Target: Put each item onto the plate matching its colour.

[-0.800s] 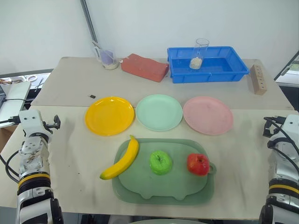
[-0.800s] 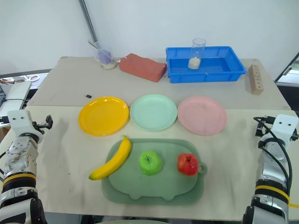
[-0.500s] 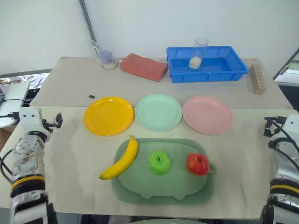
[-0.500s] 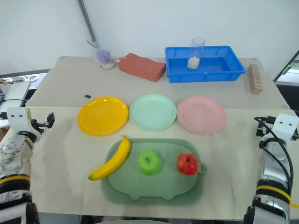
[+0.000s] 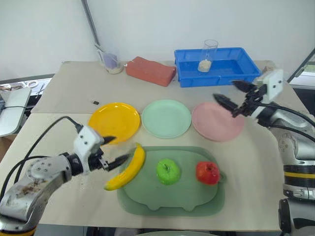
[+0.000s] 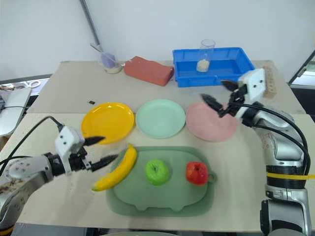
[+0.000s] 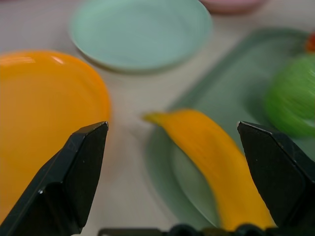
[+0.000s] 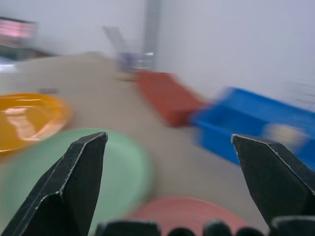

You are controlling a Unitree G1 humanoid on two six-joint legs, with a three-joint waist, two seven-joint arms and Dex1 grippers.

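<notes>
Your left gripper [image 5: 112, 151] stands with its jaws spread wide and holding nothing, at the lower left of the left eye view, its fingertips just short of the banana [image 5: 127, 167]. In the left wrist view the banana [image 7: 211, 167] lies between and beyond the two black fingers [image 7: 74, 177], apart from both. Your right gripper [image 5: 232, 94] also has its jaws spread wide and empty, raised at the upper right of the frame over the pink plate [image 5: 216, 123].

The banana lies at lower centre, one end on the left rim of the dull-green tray [image 5: 172, 196] and the other on the table [image 5: 74, 88]. The green apple [image 5: 168, 171] sits in the middle of the tray, and the red apple [image 5: 207, 173] sits toward its right side. None of the fruits is on a plate.

The three plates stand in a row just above the tray: the yellow plate [image 5: 115, 122] at left, the mint-green plate [image 5: 166, 118] in the centre, the pink plate at right.

Along the top of the frame you see a blue bin [image 5: 216, 66] holding a clear cup [image 5: 208, 55], a red brick [image 5: 150, 70], and a small clear container [image 5: 110, 61].
</notes>
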